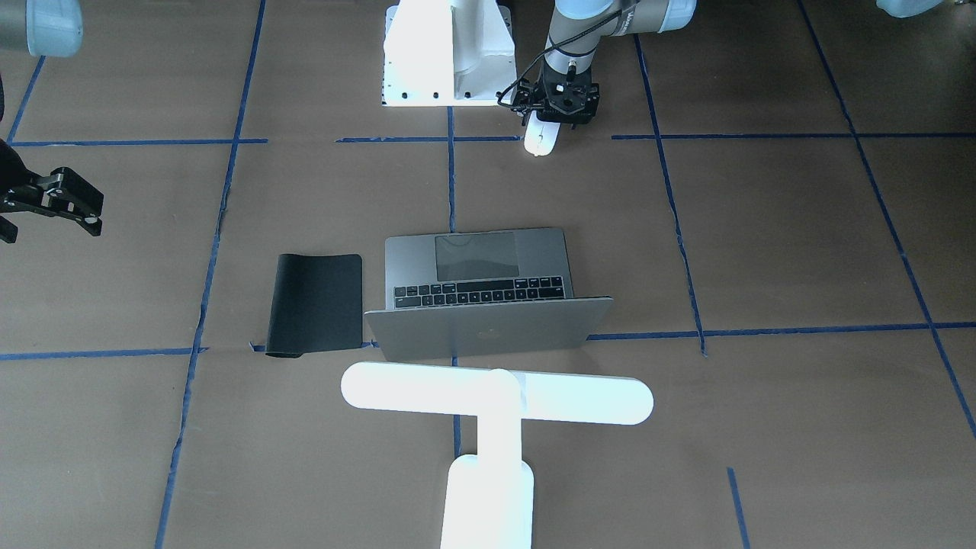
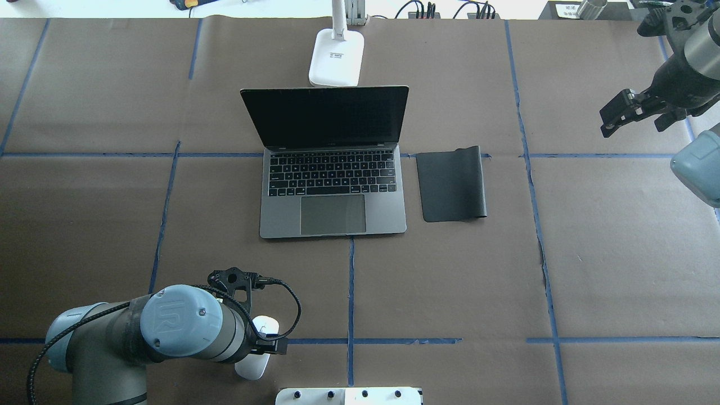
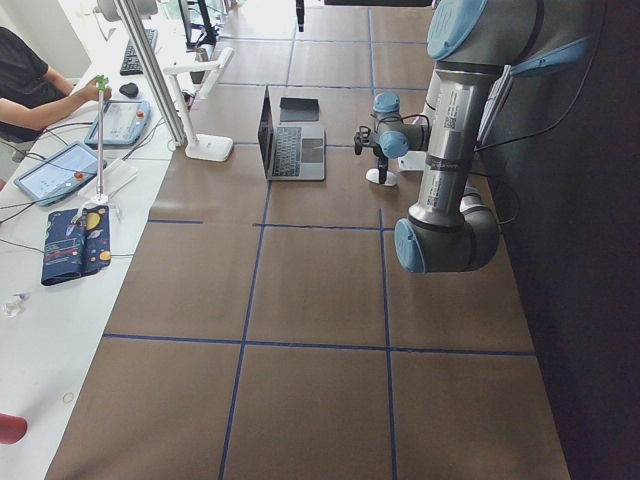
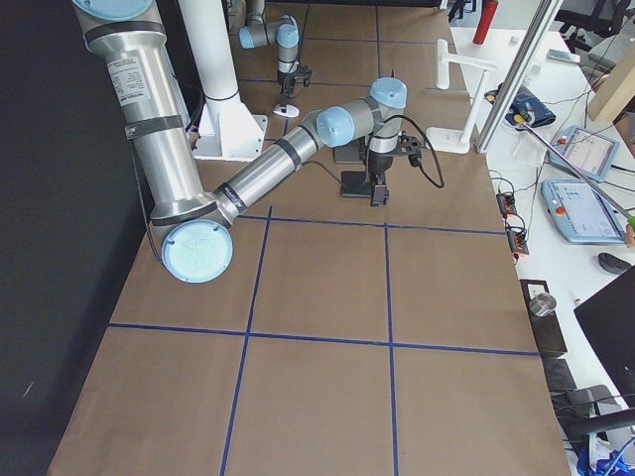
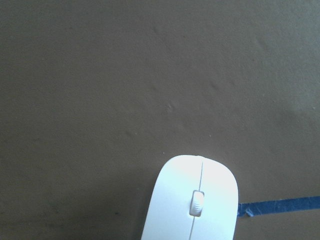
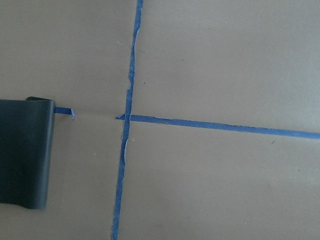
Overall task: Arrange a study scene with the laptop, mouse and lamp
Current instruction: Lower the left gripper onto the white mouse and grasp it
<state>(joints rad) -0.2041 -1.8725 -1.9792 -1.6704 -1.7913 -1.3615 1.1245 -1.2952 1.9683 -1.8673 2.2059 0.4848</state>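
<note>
The grey laptop (image 1: 476, 293) (image 2: 332, 185) stands open mid-table, its keys towards the robot. The white T-shaped lamp (image 1: 496, 396) stands behind it; its base (image 2: 336, 56) shows in the overhead view. The white mouse (image 1: 541, 139) (image 2: 256, 351) (image 5: 192, 205) lies on the paper near the robot's base. My left gripper (image 1: 555, 118) (image 2: 262, 337) is low over the mouse's rear; its fingers are wide open, so it does not grip. My right gripper (image 1: 42, 217) (image 2: 630, 118) hangs open and empty, well off to the far side of the mat.
A flat black mat (image 1: 314, 303) (image 2: 451, 184) (image 6: 22, 152) lies beside the laptop on my right-arm side. The white bolted pedestal (image 1: 446, 53) (image 2: 349, 395) stands close to the mouse. Blue tape lines cross the brown paper. Operators' desks run along the far edge.
</note>
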